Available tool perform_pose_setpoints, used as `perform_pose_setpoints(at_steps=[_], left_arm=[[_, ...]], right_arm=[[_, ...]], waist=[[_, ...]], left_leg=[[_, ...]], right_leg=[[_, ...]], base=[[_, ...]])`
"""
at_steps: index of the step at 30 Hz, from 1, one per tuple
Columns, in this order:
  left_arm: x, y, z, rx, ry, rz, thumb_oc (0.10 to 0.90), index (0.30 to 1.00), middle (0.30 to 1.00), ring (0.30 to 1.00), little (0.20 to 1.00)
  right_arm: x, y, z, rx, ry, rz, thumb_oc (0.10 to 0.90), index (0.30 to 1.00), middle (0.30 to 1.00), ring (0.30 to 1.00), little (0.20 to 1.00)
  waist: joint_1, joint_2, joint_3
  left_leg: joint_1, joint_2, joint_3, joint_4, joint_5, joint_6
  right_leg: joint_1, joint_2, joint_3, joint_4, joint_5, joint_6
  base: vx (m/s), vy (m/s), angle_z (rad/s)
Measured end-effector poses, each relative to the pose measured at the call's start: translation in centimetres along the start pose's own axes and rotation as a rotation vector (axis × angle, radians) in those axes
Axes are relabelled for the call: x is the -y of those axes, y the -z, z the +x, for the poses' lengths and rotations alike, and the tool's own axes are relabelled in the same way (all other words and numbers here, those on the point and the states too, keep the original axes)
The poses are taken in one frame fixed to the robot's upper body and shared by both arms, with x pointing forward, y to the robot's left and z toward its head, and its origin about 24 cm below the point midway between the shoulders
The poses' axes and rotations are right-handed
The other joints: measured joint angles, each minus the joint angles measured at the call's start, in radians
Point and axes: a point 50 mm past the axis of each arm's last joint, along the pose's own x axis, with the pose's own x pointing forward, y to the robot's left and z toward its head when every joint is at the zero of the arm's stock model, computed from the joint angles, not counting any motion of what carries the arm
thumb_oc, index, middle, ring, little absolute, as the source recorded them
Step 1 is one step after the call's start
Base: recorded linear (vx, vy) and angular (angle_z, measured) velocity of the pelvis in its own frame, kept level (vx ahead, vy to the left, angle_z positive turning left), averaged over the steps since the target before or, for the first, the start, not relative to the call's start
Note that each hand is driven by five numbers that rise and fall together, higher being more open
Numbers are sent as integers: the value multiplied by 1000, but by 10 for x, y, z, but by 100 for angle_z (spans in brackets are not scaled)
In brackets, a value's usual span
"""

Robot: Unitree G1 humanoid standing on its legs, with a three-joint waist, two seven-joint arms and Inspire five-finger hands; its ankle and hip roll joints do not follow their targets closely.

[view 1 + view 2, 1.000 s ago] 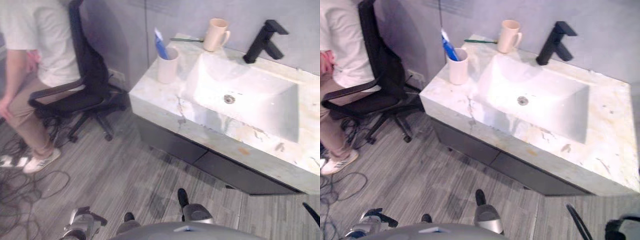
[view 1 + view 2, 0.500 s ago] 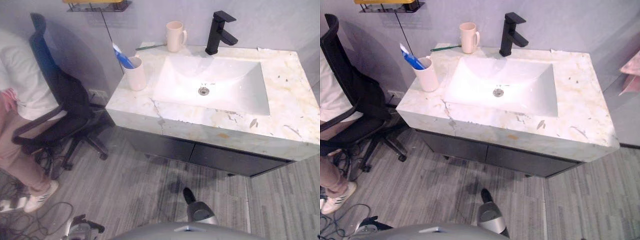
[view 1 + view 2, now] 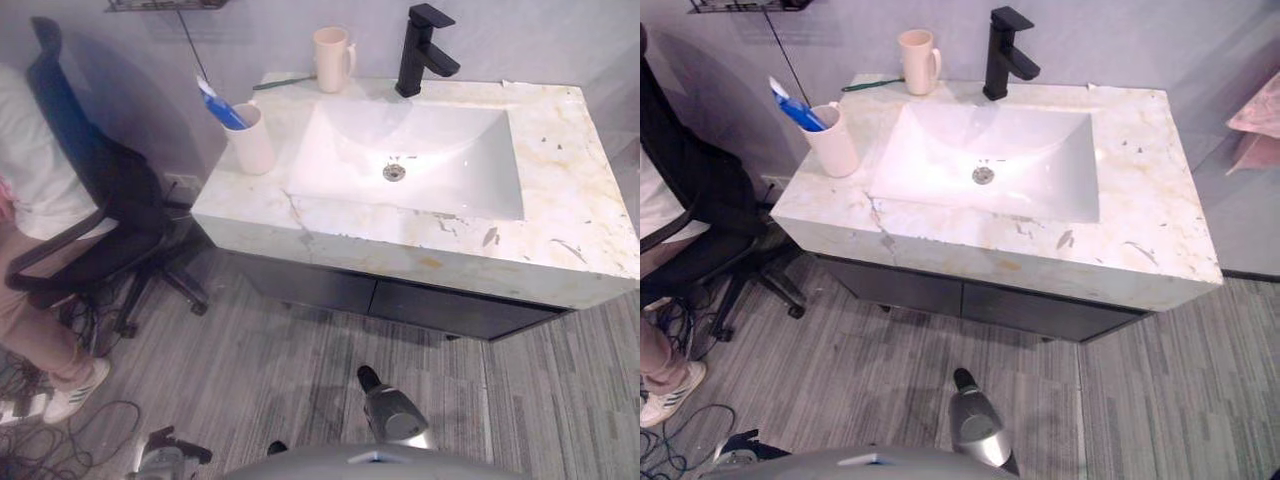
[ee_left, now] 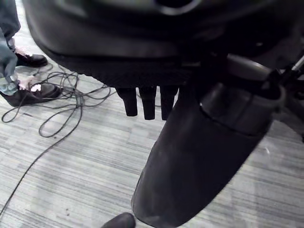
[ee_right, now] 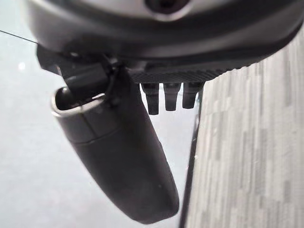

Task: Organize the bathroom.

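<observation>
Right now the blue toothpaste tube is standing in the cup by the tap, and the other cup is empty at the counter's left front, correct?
Not quite. The blue toothpaste tube stands in the cup at the counter's left front, as the left eye view shows. The cup by the tap is the one with nothing sticking out of it.

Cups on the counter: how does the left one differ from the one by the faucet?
The left cup is white, shows no handle and holds a blue toothpaste tube; the back cup is cream, has a handle and shows nothing in it. The left cup stands on the counter's left side, the back cup at the rear edge beside a green toothbrush. Both stand upright.
</observation>
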Motion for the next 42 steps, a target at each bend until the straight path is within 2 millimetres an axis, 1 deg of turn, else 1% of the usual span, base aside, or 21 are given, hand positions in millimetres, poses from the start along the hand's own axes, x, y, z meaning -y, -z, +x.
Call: perform_pose_setpoints(at_steps=[2, 3, 4, 5, 6, 8, 9, 10, 13, 16, 17, 19, 20, 22, 24, 25, 26, 27, 34, 38, 42], left_arm=[[-17, -18, 5, 34, -42, 4, 800, 900, 900, 900, 900], [-16, -31, 6, 44, -38, 16, 800, 900, 900, 900, 900], [-16, -31, 6, 44, -38, 16, 800, 900, 900, 900, 900], [-7, -35, 5, 53, -15, 5, 800, 900, 900, 900, 900], [13, -29, 0, 35, 38, -14, 800, 900, 900, 900, 900], [19, -29, -1, 13, 67, -33, 800, 900, 900, 900, 900], [17, -30, -1, 9, 69, -29, 800, 900, 900, 900, 900], [9, -34, 1, 21, 55, -26, 800, 900, 900, 900, 900], [-1, -38, 4, 37, 34, -21, 800, 900, 900, 900, 900], [-10, -32, 5, 19, 13, -12, 800, 900, 900, 900, 900], [-11, -26, 5, 2, 8, -9, 800, 900, 900, 900, 900], [-17, -16, 5, -26, -12, -14, 800, 900, 900, 900, 900], [-22, -4, 5, -55, -45, -58, 800, 900, 900, 900, 900], [-23, -7, 5, -31, -48, -61, 800, 900, 900, 900, 900], [-29, -16, 7, -11, -63, -63, 800, 900, 900, 900, 900], [-36, -20, 8, 1, -77, -63, 800, 900, 900, 900, 900], [-36, -25, 8, 11, -75, -74, 800, 900, 900, 900, 900], [-35, -27, 8, 16, -55, -74, 800, 900, 900, 900, 900], [-10, -20, 4, -4, 21, -49, 800, 900, 900, 900, 900], [-16, -11, 5, -33, -1, -69, 800, 900, 900, 900, 900], [-19, -19, 6, -11, -6, -120, 800, 900, 900, 900, 900]], right_arm=[[-1, 50, -4, -103, -6, -67, 800, 900, 900, 900, 900], [-4, 89, -12, -181, -30, -136, 800, 900, 900, 900, 900], [-4, 89, -12, -181, -30, -136, 800, 900, 900, 900, 900], [-16, 100, -22, -181, -80, -179, 800, 900, 900, 900, 900], [-45, 105, -41, -180, -214, -184, 800, 900, 900, 900, 900], [-61, 111, -55, -173, -300, -179, 800, 900, 900, 900, 900], [-60, 116, -57, -176, -311, -180, 800, 900, 900, 900, 900], [-50, 137, -57, -212, -303, -228, 800, 900, 900, 900, 900], [-30, 174, -61, -270, -280, -280, 800, 900, 900, 900, 900], [-19, 188, -62, -303, -267, -307, 800, 900, 900, 900, 900], [-17, 189, -61, -294, -277, -315, 800, 900, 900, 900, 900], [-25, 193, -69, -309, -320, -307, 800, 900, 900, 900, 900], [-40, 195, -81, -300, -393, -325, 800, 900, 900, 900, 900], [-44, 193, -84, -278, -429, -339, 800, 900, 900, 900, 900], [-44, 194, -85, -275, -430, -339, 800, 900, 900, 900, 900], [-42, 197, -86, -283, -430, -345, 800, 900, 900, 900, 900], [-45, 197, -88, -269, -444, -357, 800, 900, 900, 900, 900], [-58, 193, -99, -225, -516, -374, 800, 900, 900, 900, 900], [-71, 182, -108, -159, -594, -383, 800, 900, 900, 900, 900], [-76, 187, -116, -158, -623, -421, 800, 900, 900, 900, 900], [-55, 198, -103, -179, -576, -469, 800, 900, 900, 900, 900]], waist=[[13, -84, 21], [43, -129, 18], [43, -129, 18], [59, -142, 25], [109, -114, 28], [126, -72, 40], [127, -57, 52], [128, -52, 57], [115, -50, 58], [110, -58, 67], [110, -57, 71], [144, -45, 81], [184, -48, 90], [202, -43, 98], [209, -80, 105], [212, -118, 102], [219, -122, 116], [220, -114, 120], [218, -83, 98], [231, -105, 107], [224, -115, 106]], left_leg=[[-60, -6, -72, 177, 19, -20], [-209, -54, -224, 391, -26, 29], [-209, -54, -224, 391, -26, 29], [-253, -147, -289, 415, -92, 83], [-270, -317, -359, 299, -151, 181], [-262, -411, -384, 202, -142, 244], [-261, -405, -373, 195, -106, 281], [-239, -391, -360, 190, -51, 275], [-177, -383, -344, 80, -38, 285], [-154, -383, -301, 39, -2, 291], [-150, -357, -235, 47, 35, 290], [-139, -303, -133, 45, 34, 275], [-134, -261, -57, 32, 28, 267], [-126, -229, -51, 26, 29, 253], [-116, -238, -63, 31, 22, 222], [-116, -258, -76, 47, 9, 207], [-125, -258, -83, 80, -7, 185], [-149, -254, -160, 133, -32, 177], [-134, -237, -184, 111, -39, 165], [-92, -205, -92, 83, -30, 160], [-67, -212, -117, 67, -45, 160]], right_leg=[[1, 2, 36, 52, -16, -22], [19, -5, 60, -12, 24, -17], [19, -5, 60, -12, 24, -17], [28, -13, 103, -74, 88, -14], [31, -12, 179, -173, 127, 20], [29, 12, 192, -185, 149, 30], [34, 27, 156, -188, 158, 26], [53, 29, 126, -203, 161, 26], [36, 21, 104, -154, 97, 10], [5, 11, 84, -97, 89, 6], [1, -7, 16, -125, 84, 18], [-13, -31, -133, -106, 49, 26], [-63, -70, -235, 66, 24, -8], [-28, -101, -215, 108, -4, 3], [102, -138, -141, -43, 7, 22], [168, -158, -115, -117, 27, 53], [185, -153, -112, -139, 33, 65], [186, -127, -108, -146, 39, 54], [207, -98, -96, -226, 77, 33], [196, -95, -203, -225, 130, 34], [240, -104, -237, -251, 104, 6]], base=[[-68, -40, -11], [-57, 33, -15], [-16, 59, -41], [-11, 87, -135], [-40, 106, -173], [-31, 67, -136], [45, 57, -61], [55, 52, -23], [46, 27, -19], [23, -26, -41], [13, -67, -74], [-5, -123, -145], [-32, -121, -137], [13, -160, -79], [15, -147, -14], [-7, -131, 6], [22, -96, -17], [31, -70, -28], [2, -25, -19], [14, -63, -57], [62, -35, 12]])
